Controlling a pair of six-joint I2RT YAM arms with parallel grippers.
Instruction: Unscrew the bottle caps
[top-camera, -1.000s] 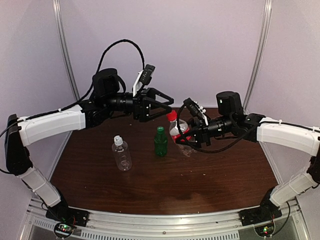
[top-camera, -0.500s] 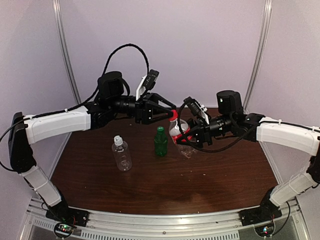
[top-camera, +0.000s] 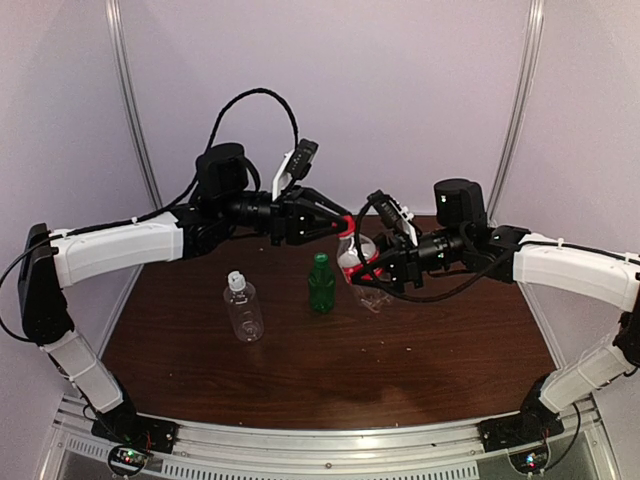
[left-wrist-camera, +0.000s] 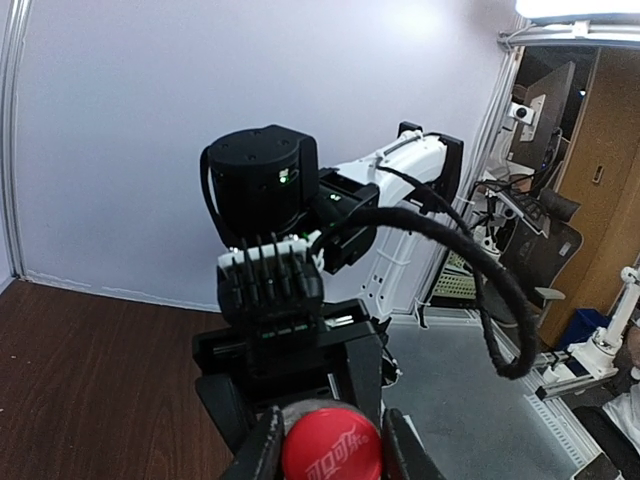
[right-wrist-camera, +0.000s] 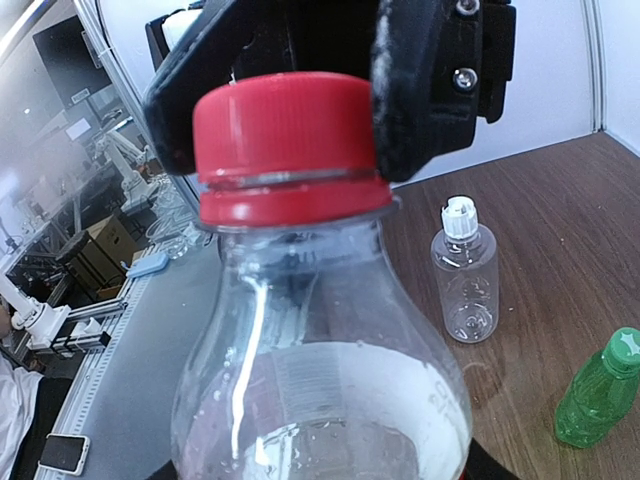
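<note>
My right gripper (top-camera: 366, 272) is shut on the body of the clear bottle with a red label (top-camera: 361, 256), holding it tilted above the table. The bottle (right-wrist-camera: 320, 380) fills the right wrist view, so my right fingers are mostly hidden there. Its red cap (right-wrist-camera: 285, 145) sits between the fingers of my left gripper (top-camera: 345, 224), which press on both of its sides. In the left wrist view the red cap (left-wrist-camera: 330, 447) is clamped in my left gripper (left-wrist-camera: 333, 452). A green bottle (top-camera: 321, 286) with a green cap and a clear bottle (top-camera: 243, 310) with a white cap stand free on the table.
The brown table (top-camera: 400, 370) is walled by pale panels behind and at both sides. The green bottle (right-wrist-camera: 598, 392) and white-capped bottle (right-wrist-camera: 466, 288) stand left of and below the held one. A metal rail (top-camera: 330, 445) runs along the near edge.
My left gripper has moved slightly down to the red cap and narrowed its jaws from wide open onto it. The right gripper and its bottle have stayed nearly still.
</note>
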